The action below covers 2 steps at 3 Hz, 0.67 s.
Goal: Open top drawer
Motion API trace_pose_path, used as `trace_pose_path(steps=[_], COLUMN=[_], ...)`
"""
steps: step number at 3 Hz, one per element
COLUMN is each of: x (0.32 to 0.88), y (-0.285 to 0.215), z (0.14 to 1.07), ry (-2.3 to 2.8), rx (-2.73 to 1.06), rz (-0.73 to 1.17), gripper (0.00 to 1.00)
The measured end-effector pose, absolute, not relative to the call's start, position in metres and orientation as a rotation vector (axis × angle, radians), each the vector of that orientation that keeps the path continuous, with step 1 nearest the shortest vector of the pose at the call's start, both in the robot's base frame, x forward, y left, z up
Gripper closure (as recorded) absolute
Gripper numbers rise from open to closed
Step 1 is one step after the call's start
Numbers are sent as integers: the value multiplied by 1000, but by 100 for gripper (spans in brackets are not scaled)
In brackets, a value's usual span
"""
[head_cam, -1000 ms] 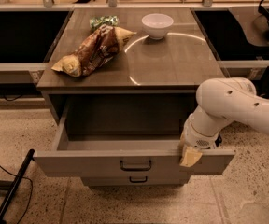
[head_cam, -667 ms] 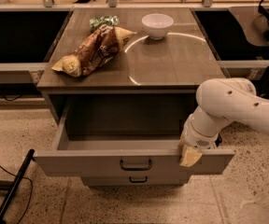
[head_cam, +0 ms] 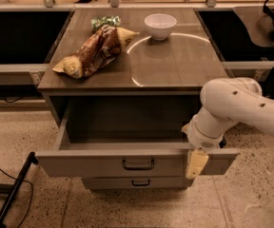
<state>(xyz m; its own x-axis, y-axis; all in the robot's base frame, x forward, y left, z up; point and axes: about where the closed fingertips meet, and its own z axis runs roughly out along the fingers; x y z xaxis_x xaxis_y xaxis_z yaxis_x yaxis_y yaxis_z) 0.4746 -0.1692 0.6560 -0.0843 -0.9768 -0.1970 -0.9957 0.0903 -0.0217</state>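
Observation:
The top drawer (head_cam: 89, 164) stands pulled far out from the cabinet, its inside bare as far as it shows. Its grey-beige front carries a small dark loop handle (head_cam: 138, 165) at the centre. A narrower drawer front (head_cam: 137, 183) with a like handle sits shut below it. My gripper (head_cam: 196, 164) hangs from the white arm (head_cam: 237, 108) over the right part of the top drawer's front, to the right of the handle and apart from it. One yellowish finger (head_cam: 197, 163) shows in front of the drawer face.
On the cabinet top (head_cam: 175, 65) lie a brown chip bag (head_cam: 96, 51), a small green packet (head_cam: 104, 21) and a white bowl (head_cam: 160, 26). A black pole (head_cam: 13, 191) leans at the lower left on the speckled floor. Dark counters flank both sides.

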Motion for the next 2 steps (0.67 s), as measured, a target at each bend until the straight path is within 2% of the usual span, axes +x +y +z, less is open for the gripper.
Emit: trace_pose_path(steps=[2], x=[470], y=[-193], z=[715], ry=[2119], rx=[-1991], rz=[39], gripper=[0])
